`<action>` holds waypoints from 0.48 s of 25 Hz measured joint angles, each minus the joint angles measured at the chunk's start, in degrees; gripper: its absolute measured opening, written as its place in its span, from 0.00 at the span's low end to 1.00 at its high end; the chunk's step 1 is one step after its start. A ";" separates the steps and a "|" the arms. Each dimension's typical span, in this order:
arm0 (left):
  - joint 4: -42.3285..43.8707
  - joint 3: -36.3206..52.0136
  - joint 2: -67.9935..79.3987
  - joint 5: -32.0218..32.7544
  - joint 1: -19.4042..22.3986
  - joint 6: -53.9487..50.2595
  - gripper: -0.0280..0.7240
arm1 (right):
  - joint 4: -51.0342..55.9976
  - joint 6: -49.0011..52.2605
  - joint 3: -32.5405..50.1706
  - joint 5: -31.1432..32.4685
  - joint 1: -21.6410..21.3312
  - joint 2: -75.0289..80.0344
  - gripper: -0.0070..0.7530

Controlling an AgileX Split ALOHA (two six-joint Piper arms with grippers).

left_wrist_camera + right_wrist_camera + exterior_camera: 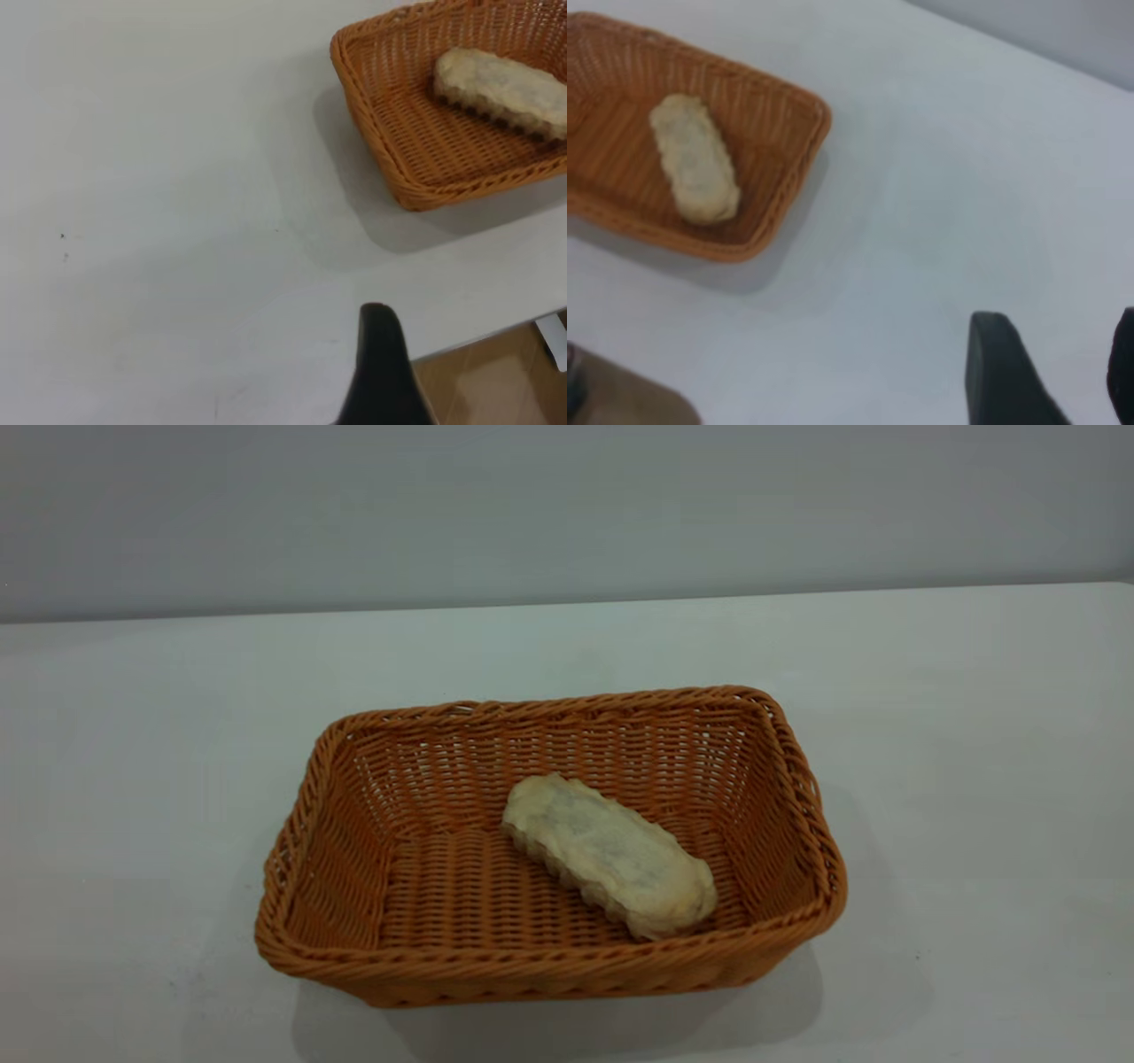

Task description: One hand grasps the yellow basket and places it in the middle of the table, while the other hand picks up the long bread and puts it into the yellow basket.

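- Outside, the basket [549,850] sits on the counter [974,735], about midway between its left and right edges. The bread [611,855] lies inside it, pale flat side up, set at a slant on the basket floor toward the right wall. No arm shows in this view.
- From the left wrist, the left hand [379,372] shows only one dark finger over bare counter [177,177] near its edge, well apart from the basket [416,150]; whether it is wide or narrow I cannot tell. The bread [500,93] rests inside.
- From the right wrist, the right hand [1050,376] hangs about half open, holding nothing, well apart from the basket [780,133] and bread [695,159].
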 joint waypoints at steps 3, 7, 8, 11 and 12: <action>0.06 0.00 -1.80 1.76 0.00 0.00 0.80 | 2.27 0.00 4.77 0.06 0.00 -6.16 0.45; 0.18 0.00 -3.92 1.94 0.00 0.00 0.80 | 2.92 0.00 10.28 0.19 0.00 -13.89 0.45; 0.27 0.00 -4.23 1.94 0.00 0.00 0.80 | 2.99 0.00 11.52 0.23 0.00 -15.48 0.45; 1.51 0.00 -4.51 1.94 0.00 0.05 0.80 | 3.44 0.00 14.84 0.30 0.00 -20.38 0.45; 2.12 0.00 -4.51 1.94 0.00 0.05 0.80 | 3.62 0.00 15.86 0.36 0.00 -21.78 0.45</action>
